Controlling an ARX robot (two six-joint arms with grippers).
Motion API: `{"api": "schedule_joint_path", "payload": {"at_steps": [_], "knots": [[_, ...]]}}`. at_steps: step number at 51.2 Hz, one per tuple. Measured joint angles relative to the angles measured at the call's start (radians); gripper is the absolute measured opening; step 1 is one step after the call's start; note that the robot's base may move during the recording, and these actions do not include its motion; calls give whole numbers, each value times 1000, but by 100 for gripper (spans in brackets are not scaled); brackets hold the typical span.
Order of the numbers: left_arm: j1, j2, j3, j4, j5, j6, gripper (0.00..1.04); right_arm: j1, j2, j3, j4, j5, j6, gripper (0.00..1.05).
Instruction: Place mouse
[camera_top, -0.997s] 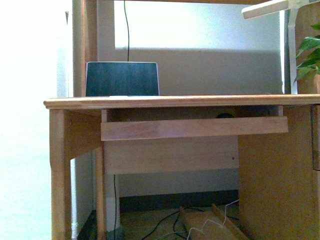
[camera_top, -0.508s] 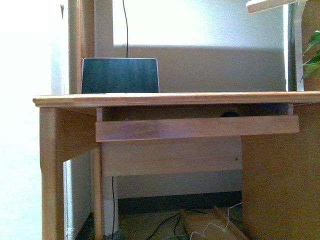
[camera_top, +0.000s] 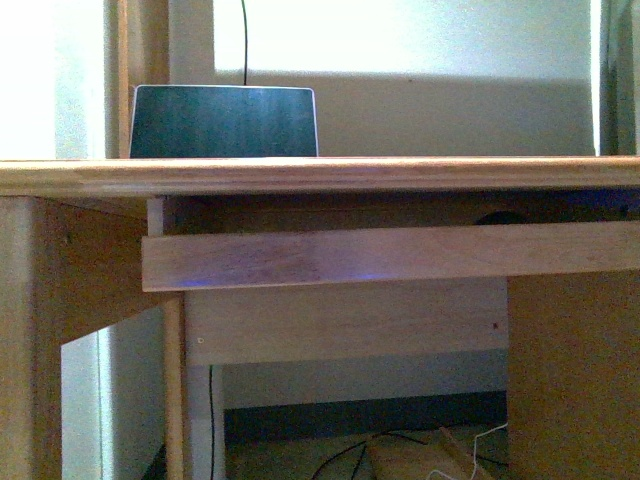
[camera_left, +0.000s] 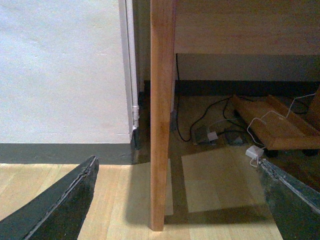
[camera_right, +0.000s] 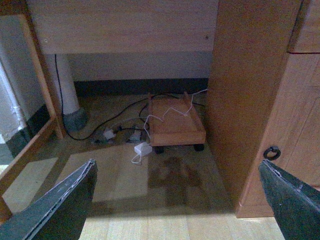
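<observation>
In the front view a small dark rounded shape, the mouse (camera_top: 497, 217), just peeks above the front rail of the pull-out keyboard tray (camera_top: 380, 255), under the desk top (camera_top: 320, 175), toward the right. Most of it is hidden by the rail. Neither arm shows in the front view. My left gripper (camera_left: 177, 162) is open and empty, low above the wooden floor beside the desk's front leg (camera_left: 161, 115). My right gripper (camera_right: 177, 164) is open and empty, low above the floor in front of the desk's cabinet (camera_right: 260, 100).
A laptop (camera_top: 225, 121) stands open on the desk top at the left. Under the desk lie cables, a white charger (camera_right: 143, 149) and a small wheeled wooden stand (camera_right: 175, 125). A white wall (camera_left: 60, 70) is beside the desk leg.
The front view has closed in on the desk: desk, tray and laptop look larger, and the mouse's dark shape has shifted right and up. The plant and lamp have left the view.
</observation>
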Motion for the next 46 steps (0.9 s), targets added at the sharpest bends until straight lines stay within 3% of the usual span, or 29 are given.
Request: {"api": "schedule_joint_path", "payload": {"at_steps": [46], "knots": [[0,0,0,0,0,0,97,0,0,0,0,0,0,97]]}}
